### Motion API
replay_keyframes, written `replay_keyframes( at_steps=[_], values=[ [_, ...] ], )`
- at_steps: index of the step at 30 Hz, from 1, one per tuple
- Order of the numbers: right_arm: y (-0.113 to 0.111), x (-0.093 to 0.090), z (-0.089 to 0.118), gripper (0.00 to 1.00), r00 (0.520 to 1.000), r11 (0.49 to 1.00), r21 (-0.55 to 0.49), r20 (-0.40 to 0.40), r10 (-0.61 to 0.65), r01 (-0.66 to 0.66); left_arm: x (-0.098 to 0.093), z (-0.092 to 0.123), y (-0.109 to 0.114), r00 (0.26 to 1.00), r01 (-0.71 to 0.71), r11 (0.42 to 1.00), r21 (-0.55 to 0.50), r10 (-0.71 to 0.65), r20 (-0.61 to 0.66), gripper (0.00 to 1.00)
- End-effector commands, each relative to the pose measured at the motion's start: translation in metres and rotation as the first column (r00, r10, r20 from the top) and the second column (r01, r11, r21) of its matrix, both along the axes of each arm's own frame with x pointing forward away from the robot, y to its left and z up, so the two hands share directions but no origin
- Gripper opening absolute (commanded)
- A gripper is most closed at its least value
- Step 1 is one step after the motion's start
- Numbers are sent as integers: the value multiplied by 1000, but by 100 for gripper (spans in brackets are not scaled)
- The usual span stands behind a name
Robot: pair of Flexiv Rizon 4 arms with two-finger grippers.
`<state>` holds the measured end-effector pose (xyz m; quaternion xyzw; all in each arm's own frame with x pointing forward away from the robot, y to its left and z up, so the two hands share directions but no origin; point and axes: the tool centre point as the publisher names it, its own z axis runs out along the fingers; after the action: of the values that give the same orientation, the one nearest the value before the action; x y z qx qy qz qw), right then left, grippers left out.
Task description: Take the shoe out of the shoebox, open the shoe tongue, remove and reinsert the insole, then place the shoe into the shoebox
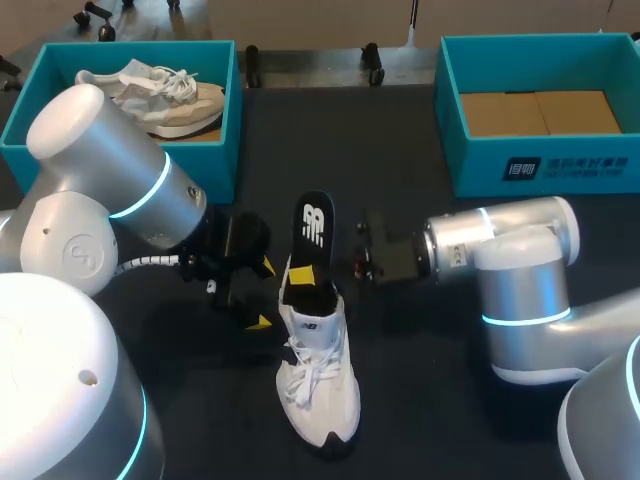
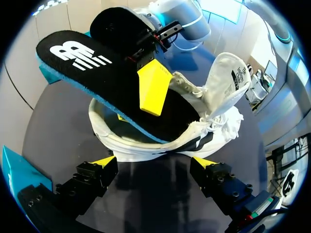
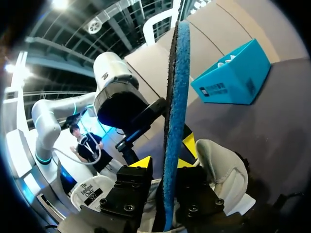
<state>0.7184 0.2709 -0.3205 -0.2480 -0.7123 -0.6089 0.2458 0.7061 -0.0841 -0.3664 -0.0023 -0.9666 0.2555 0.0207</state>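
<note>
A white shoe point(image 1: 320, 390) lies on the dark table in the middle, toe toward me, its tongue point(image 2: 228, 73) pulled open. A black insole point(image 1: 316, 228) with a blue underside stands half out of the shoe's heel, tilted up. My right gripper point(image 1: 303, 272) straddles the insole point(image 3: 175, 97), one yellow fingertip point(image 2: 154, 87) over its black face and the other under it. A thin gap shows on one side, so the gripper is only partly open. My left gripper point(image 1: 265, 295) is wide open just left of the shoe's heel point(image 2: 146, 145), holding nothing.
A teal shoebox point(image 1: 228, 130) at the back left holds a second, beige shoe point(image 1: 165, 95). Another teal box point(image 1: 540, 165) at the back right shows only its cardboard floor. Both arms crowd the table's middle.
</note>
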Motion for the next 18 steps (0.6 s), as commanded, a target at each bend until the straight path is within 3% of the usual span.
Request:
replay_keyframes(
  at_steps=[1,8,18],
  values=[
    [-1,-2,5,26,1000,1000,4,16,-11,11,-1,0,1,1000,-1,1000,-1,1,2,100],
    [-6,4,9,29,999,1000,30,44,-7,5,-1,0,1,1000,-1,1000,-1,1,2,100],
    [-13,9,12,20,996,993,116,71,-44,36,-1,0,1,1000,-1,1000,-1,1,2,100]
  ],
)
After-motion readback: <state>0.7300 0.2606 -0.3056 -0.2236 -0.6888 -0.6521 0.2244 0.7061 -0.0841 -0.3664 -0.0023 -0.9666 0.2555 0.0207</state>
